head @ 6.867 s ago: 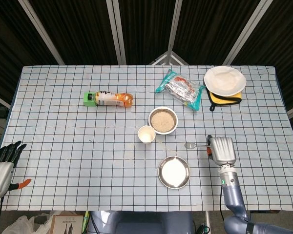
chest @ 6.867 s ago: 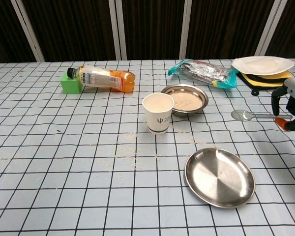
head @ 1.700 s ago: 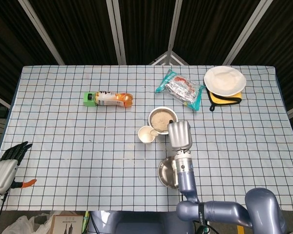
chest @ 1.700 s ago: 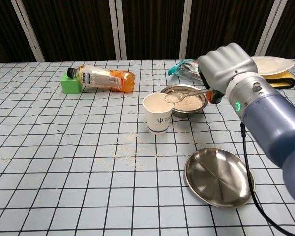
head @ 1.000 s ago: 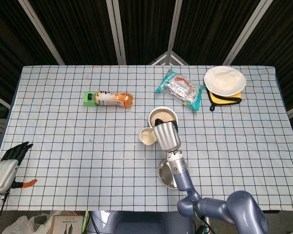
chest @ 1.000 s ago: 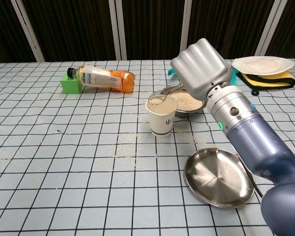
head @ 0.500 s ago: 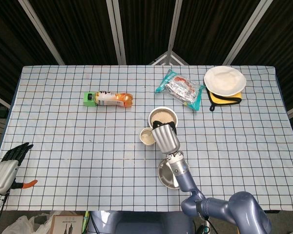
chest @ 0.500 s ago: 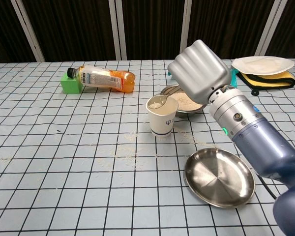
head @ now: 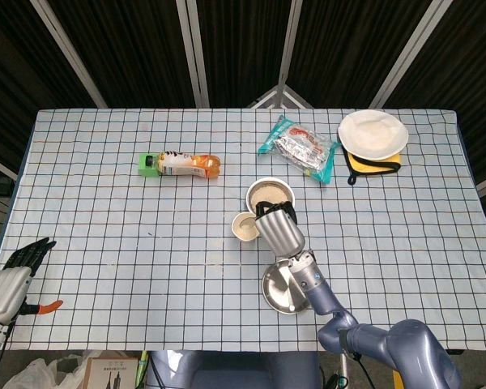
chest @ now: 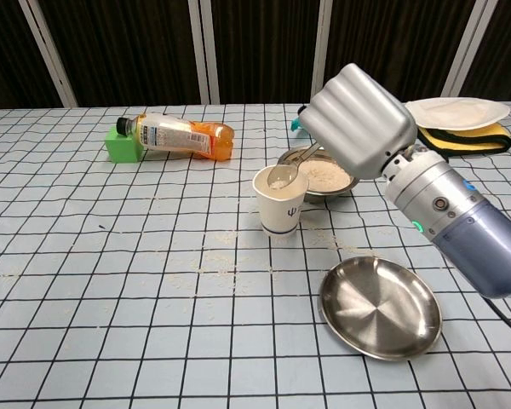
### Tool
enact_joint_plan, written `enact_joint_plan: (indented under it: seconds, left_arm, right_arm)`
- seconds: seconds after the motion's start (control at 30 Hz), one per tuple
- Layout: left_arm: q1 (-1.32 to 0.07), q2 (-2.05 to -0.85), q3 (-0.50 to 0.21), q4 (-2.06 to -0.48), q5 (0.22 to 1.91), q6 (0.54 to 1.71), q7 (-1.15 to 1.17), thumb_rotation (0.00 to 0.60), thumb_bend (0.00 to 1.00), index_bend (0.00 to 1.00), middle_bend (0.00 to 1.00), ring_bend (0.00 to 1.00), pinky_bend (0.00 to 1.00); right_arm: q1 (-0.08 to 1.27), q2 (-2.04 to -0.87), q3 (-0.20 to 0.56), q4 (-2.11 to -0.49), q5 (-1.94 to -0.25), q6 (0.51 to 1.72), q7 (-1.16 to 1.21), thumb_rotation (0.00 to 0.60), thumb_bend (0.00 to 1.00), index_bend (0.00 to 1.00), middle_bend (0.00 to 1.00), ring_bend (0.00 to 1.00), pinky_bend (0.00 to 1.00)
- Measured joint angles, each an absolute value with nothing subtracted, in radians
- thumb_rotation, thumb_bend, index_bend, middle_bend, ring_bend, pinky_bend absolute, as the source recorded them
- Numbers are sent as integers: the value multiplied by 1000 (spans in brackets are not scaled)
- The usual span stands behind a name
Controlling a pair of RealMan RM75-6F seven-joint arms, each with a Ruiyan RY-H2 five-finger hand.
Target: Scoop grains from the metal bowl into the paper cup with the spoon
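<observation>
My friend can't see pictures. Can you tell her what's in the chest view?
The robot's right hand tips a spoon of grains into a paper cup on a checked table, with the metal bowl of grains just behind.

Paper cup (chest: 278, 201) stands just left of metal bowl (chest: 322, 175).

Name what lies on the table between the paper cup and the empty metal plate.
Chest view: only scattered grains on the checked cloth between paper cup and metal plate; nothing else.
</observation>
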State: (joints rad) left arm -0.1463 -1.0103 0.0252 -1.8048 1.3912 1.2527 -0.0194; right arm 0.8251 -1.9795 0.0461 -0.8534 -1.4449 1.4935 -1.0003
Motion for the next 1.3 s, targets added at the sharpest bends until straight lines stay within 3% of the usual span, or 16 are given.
enact_joint_plan:
  seconds: [0.67, 1.3]
  left_arm:
    - [-148, -1014, 23, -1815, 1378, 1252, -4, 600, 0, 0, 0, 0, 0]
    - [-150, -1011, 21, -1816, 1375, 1250, -10, 600, 0, 0, 0, 0, 0]
  right_arm:
    - [758, -2021, 38, -672, -1561, 1532, -854, 600, 693, 700, 914, 982, 1000]
    - [769, -2077, 83, -593, -1599, 1522, -823, 600, 693, 700, 914, 982, 1000]
